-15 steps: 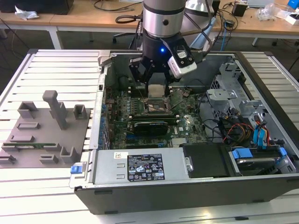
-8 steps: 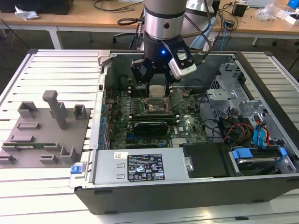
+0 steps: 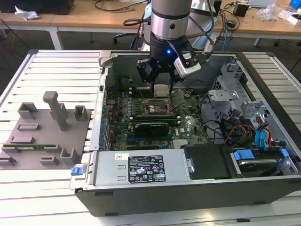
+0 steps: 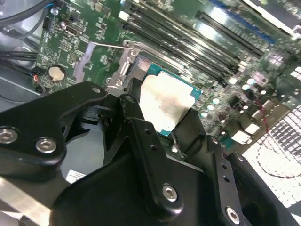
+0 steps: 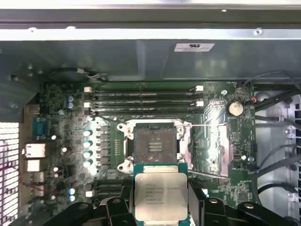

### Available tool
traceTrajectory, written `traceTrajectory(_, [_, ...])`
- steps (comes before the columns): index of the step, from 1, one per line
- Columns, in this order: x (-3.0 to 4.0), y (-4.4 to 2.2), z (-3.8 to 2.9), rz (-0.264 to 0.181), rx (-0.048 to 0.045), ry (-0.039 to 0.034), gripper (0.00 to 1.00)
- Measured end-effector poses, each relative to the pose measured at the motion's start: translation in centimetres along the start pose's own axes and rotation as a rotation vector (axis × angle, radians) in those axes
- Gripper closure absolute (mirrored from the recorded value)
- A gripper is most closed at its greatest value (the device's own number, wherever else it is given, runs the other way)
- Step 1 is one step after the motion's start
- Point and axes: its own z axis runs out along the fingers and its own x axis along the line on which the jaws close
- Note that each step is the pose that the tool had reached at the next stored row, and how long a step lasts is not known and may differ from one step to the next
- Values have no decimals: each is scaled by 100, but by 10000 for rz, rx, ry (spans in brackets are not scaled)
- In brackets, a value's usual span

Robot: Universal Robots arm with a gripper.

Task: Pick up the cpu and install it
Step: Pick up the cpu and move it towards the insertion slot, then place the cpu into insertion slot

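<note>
We judge that the picking part of the task is done and the installing part is in hand. The gripper [image 3: 161, 86] hangs inside the open computer case [image 3: 263, 80], and its fingers [image 4: 141, 136] are closed on the cpu [image 5: 161, 195], pressing on two opposite edges, with the silvery top turned up. The cpu is in the air and not yet seated. In the first wrist view it appears just beside the socket [image 5: 153, 146], and in the exterior view it hangs a little above the socket, but we cannot tell if it is exactly over it. The socket is empty, and its metal load plate [image 5: 212, 150] seems to be folded open beside it, so nothing covers the place. The grey fixture plate [image 3: 42, 136] rests on the tabletop [image 3: 61, 66], well apart from the socket and outside the case. In our judgement the seating calls for the cpu to be flat, centred over the socket and square with its frame. It also calls for a slow, straight descent without side force, because the contacts in the socket are probably delicate.
</note>
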Motion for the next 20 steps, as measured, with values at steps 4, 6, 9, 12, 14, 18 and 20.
traceTrajectory(4, [-8, 77, 50, 0, 0, 0, 46])
traceTrajectory(6, [-6, 100, 70, -1, 1, 0, 46])
traceTrajectory(9, [23, 135, 92, -1, 2, 0, 46])
traceTrajectory(12, [44, 157, 142, -1, 2, 1, 46])
traceTrajectory(14, [45, 156, 142, -1, 3, 1, 46])
traceTrajectory(18, [45, 156, 143, -1, 1, 0, 46])
traceTrajectory(20, [45, 156, 144, 0, 1, 0, 46])
